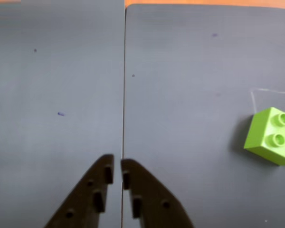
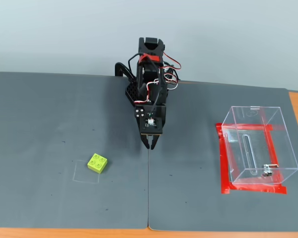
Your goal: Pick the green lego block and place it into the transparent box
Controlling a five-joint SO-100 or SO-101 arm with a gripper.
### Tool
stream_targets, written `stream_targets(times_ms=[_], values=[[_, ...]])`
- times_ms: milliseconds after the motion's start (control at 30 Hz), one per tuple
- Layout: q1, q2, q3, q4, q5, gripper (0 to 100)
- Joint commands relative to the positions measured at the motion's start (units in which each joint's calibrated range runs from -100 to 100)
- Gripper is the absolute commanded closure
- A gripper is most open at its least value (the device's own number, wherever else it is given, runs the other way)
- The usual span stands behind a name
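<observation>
Your gripper (image 2: 151,146) is nearly closed & empty, hanging over the seam between the two grey mats (image 2: 64,124).

In the wrist view the gripper (image 1: 117,167) tips sit at bottom centre w/ only a thin slit between them, gripping nothing. The green lego block (image 1: 271,136) is at the right edge, well apart from the tips. In the fixed view the block (image 2: 98,162) sits lower left on a faint outlined square; the transparent box (image 2: 258,148) stands at the right on red tape (image 2: 223,163), empty.

Lime-green lego block (image 2: 98,162), red-taped clear box (image 2: 258,148), dark grey mats (image 2: 64,124).
</observation>
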Motion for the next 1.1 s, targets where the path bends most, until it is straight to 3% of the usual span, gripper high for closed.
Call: stream_targets(times_ms=[0,167,533,833,967,1067], values=[[-0.1,0.2,-3.6,0.1,0.2,98],[1.3,0.2,-4.7,0.1,0.2,98],[22.9,0.2,-7.7,0.1,-0.2,98],[31.4,0.7,-7.7,0.1,-0.2,98],[33.6,6.9,-10.7,0.1,-0.2,98],[33.9,14.7,-15.0,0.1,0.2,92]])
